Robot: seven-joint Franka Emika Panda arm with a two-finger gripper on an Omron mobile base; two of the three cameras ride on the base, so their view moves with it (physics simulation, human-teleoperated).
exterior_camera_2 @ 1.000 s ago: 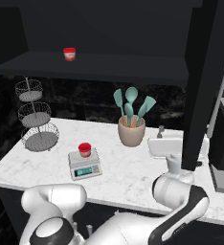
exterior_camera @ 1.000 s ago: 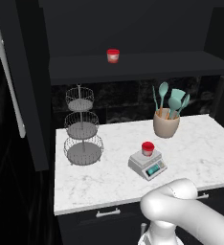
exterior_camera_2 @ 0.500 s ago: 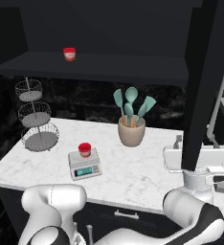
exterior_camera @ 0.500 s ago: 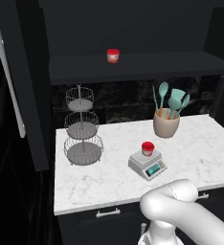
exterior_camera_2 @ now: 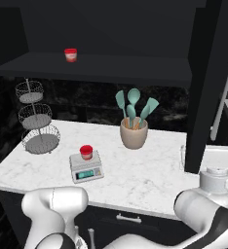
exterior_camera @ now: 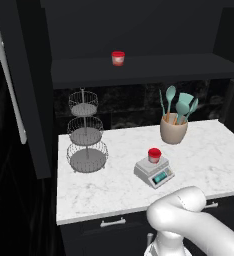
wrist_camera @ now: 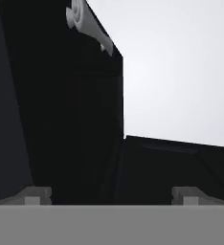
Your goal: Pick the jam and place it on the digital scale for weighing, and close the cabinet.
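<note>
The jam (exterior_camera: pixel 154 154) (exterior_camera_2: pixel 86 151), a small red-lidded jar, stands on the digital scale (exterior_camera: pixel 158 176) (exterior_camera_2: pixel 86 171) on the marble counter. A second jar like it (exterior_camera: pixel 118 58) (exterior_camera_2: pixel 70 54) sits on the open cabinet's shelf. Both cabinet doors stand open: the left door (exterior_camera: pixel 34 100) with its bar handle (exterior_camera: pixel 9 85), and the right door (exterior_camera_2: pixel 208 73) with its handle (exterior_camera_2: pixel 227 90). My gripper (wrist_camera: pixel 111 197) is open and holds nothing. Its fingertips (wrist_camera: pixel 37 195) are spread wide before a black door panel (wrist_camera: pixel 71 119), with a silver handle end (wrist_camera: pixel 87 21) above.
A three-tier wire basket stand (exterior_camera: pixel 86 135) (exterior_camera_2: pixel 36 119) is at the counter's left. A beige crock of teal utensils (exterior_camera: pixel 175 122) (exterior_camera_2: pixel 134 126) stands at the back. Drawer handles (exterior_camera: pixel 113 222) run under the counter edge. My arm bends low at the right (exterior_camera_2: pixel 203 214), below the right door.
The hand has swung right and down in the right base view, away from the counter toward the right cabinet door. The jam stays on the scale. The gripper stays open.
</note>
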